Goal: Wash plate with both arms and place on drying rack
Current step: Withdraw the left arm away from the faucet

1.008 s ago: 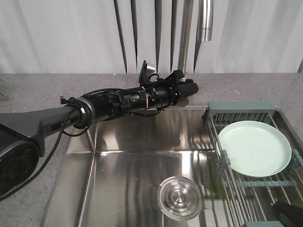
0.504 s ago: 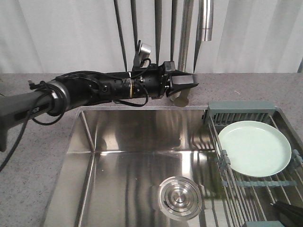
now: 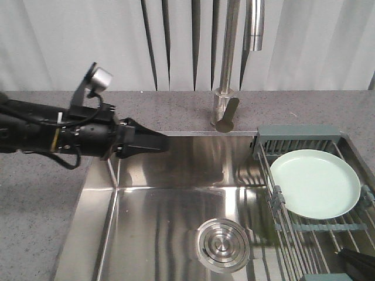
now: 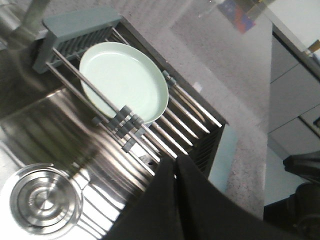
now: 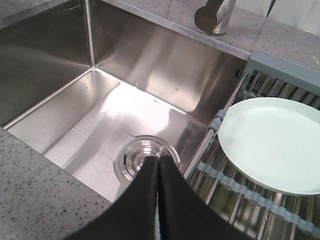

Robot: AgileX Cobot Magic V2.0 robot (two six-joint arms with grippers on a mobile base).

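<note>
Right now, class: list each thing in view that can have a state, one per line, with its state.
plate: lying flat on the drying rack, held by nothing
drying rack: set over the sink's right side
left gripper: fingers shut, empty
right gripper: fingers shut, empty
drain: covered by its steel stopper
faucet: no water running

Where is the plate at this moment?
In the front view the plate lies flat on the drying rack over the right side of the sink, right of the round drain; no claw touches it.
</note>
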